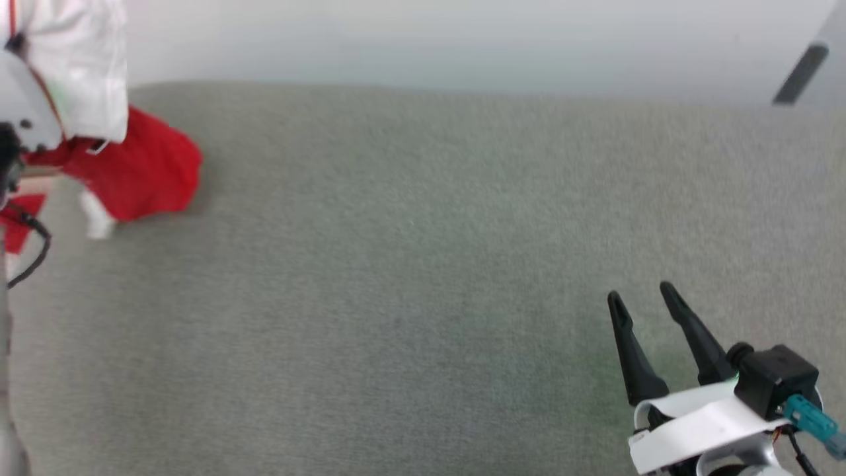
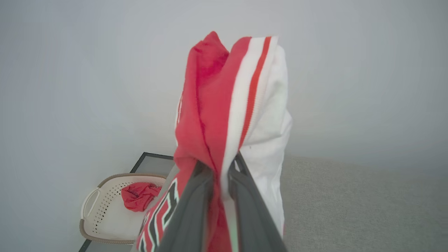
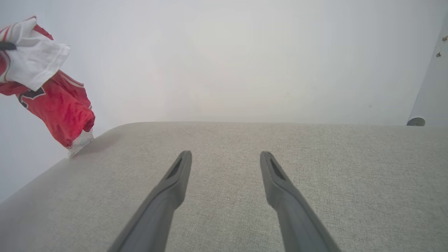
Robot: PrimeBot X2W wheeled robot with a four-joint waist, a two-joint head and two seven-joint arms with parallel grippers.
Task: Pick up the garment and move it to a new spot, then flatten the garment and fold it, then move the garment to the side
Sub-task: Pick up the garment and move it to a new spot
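Lower right, head view: right claw (image 1: 638, 294) spread wide, empty, above grey worktop (image 1: 396, 264). Upper left: garment (image 1: 145, 172) bunched, dangling, pinched tight in left claw (image 2: 218, 164). Farther, wrist view's lower left: basket (image 2: 105, 210) holding red lump (image 2: 138, 196).

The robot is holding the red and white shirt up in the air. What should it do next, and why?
Probably carry the garment rightward over the grey surface and lower it there. The left gripper is shut on it, and it hangs bunched at the surface's left edge, too crumpled to flatten or fold. The right gripper hovers open over the surface, free to help flatten.
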